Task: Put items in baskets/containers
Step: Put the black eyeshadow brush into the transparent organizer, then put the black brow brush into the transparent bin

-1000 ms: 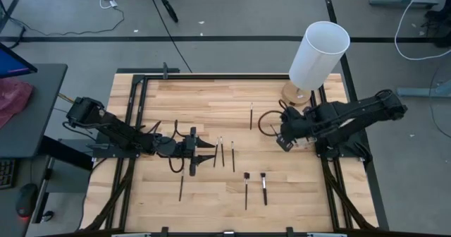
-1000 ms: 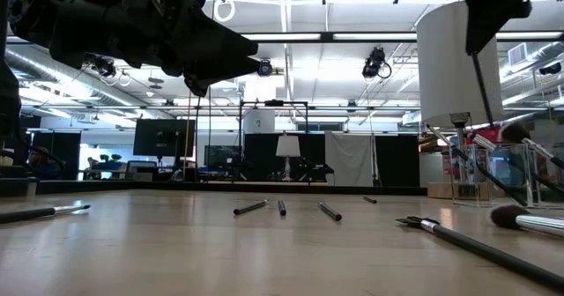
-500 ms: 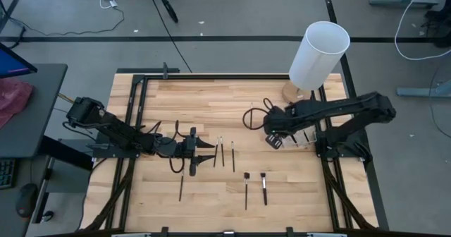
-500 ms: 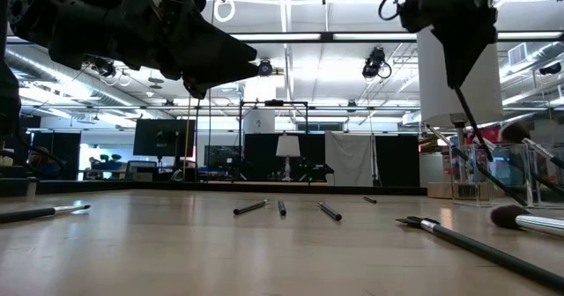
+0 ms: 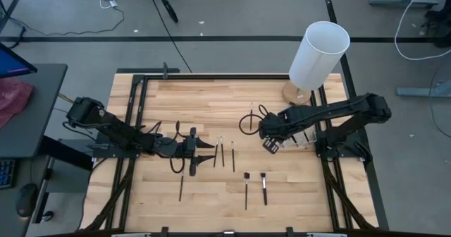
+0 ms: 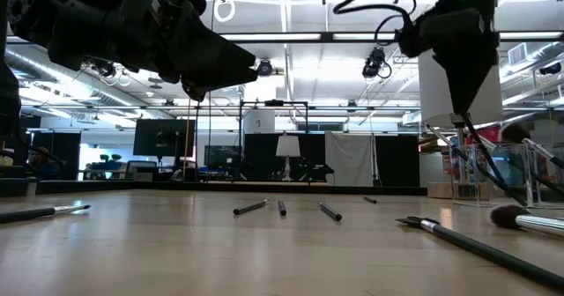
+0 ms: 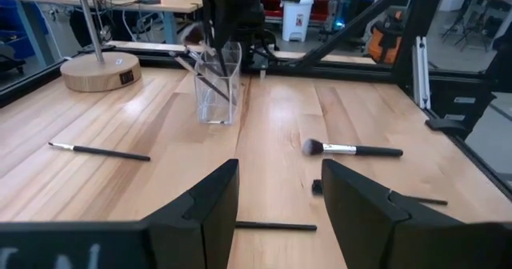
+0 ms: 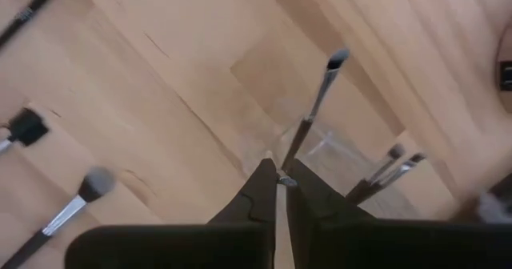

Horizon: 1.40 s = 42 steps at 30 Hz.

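Note:
Several thin dark brushes lie flat on the wooden table (image 5: 211, 103), among them three side by side (image 5: 224, 153) and two with dark heads (image 5: 255, 187). A clear holder (image 7: 218, 86) stands at the right with a few brushes leaning in it. My right gripper (image 8: 280, 177) hangs just above the holder, pointing down and shut on one brush (image 8: 310, 117). In the low view that brush (image 6: 465, 111) slants down toward the holder (image 6: 493, 174). My left gripper (image 7: 276, 195) waits open and level at the table's left, with a brush (image 7: 276, 226) on the table beneath it. My right gripper pinches the brush near its metal collar between its two fingertips, coming from above. The brush sticks out past the fingers with its handle end (image 8: 337, 58) pointing down and away, slightly tilted. It hangs clear of the table; whether that end is inside the holder I cannot tell.
A tall white cylinder (image 5: 320, 53) on a round wooden base (image 7: 100, 70) stands behind the holder at the far right. A fluffy-headed brush (image 7: 352, 149) and a single brush (image 5: 251, 114) lie near the table's middle. Black frame rails (image 5: 134, 110) border the table.
My right gripper, still shut on the brush, has come down and toward the table's left, tipping a little. The brush has sunk with it toward the holder.

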Available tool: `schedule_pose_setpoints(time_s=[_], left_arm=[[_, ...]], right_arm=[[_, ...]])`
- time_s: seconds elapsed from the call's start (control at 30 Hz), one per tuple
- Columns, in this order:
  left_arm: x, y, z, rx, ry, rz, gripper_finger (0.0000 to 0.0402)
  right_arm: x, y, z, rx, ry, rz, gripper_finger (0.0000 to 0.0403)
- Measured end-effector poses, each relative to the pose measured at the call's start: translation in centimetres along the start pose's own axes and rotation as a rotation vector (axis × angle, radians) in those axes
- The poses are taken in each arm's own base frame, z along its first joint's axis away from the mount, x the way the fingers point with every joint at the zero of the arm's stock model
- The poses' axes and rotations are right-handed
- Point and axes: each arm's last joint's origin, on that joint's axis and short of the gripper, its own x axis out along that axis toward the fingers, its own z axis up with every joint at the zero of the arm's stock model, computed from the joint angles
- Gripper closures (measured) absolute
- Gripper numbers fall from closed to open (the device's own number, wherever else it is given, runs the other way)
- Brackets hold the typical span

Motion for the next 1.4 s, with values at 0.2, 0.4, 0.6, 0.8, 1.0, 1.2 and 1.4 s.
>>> schedule_pose_setpoints(time_s=[0.2, 0.4, 0.6, 0.8, 1.0, 1.2, 1.4], left_arm=[[0.0, 0.0, -0.1, 0.006, 0.013, 0.002, 0.0220], [0.0, 0.0, -0.1, 0.006, 0.013, 0.003, 0.0220], [0.0, 0.0, -0.1, 0.006, 0.013, 0.003, 0.0220], [0.0, 0.0, -0.1, 0.006, 0.013, 0.003, 0.0220], [0.0, 0.0, -0.1, 0.005, 0.013, 0.003, 0.0220], [0.0, 0.1, -0.1, 0.005, 0.011, 0.013, 0.0220], [0.0, 0.1, -0.1, 0.005, 0.011, 0.013, 0.0220]], right_arm=[[1.1, -0.1, -0.3, 0.025, 0.015, 0.001, 0.0375], [1.1, -0.1, -0.3, 0.027, 0.015, 0.001, 0.0356], [1.1, -0.2, -0.2, 0.052, 0.015, -0.002, 0.0326], [1.1, -0.3, -0.1, 0.041, -0.032, -0.049, 0.0275], [0.6, -0.1, -0.2, 0.030, -0.037, -0.043, 0.0245], [-2.0, 1.7, -0.3, 0.016, -0.117, 0.028, 0.0249], [-5.2, 4.2, -1.7, 0.019, -0.297, 0.075, 0.0268]])
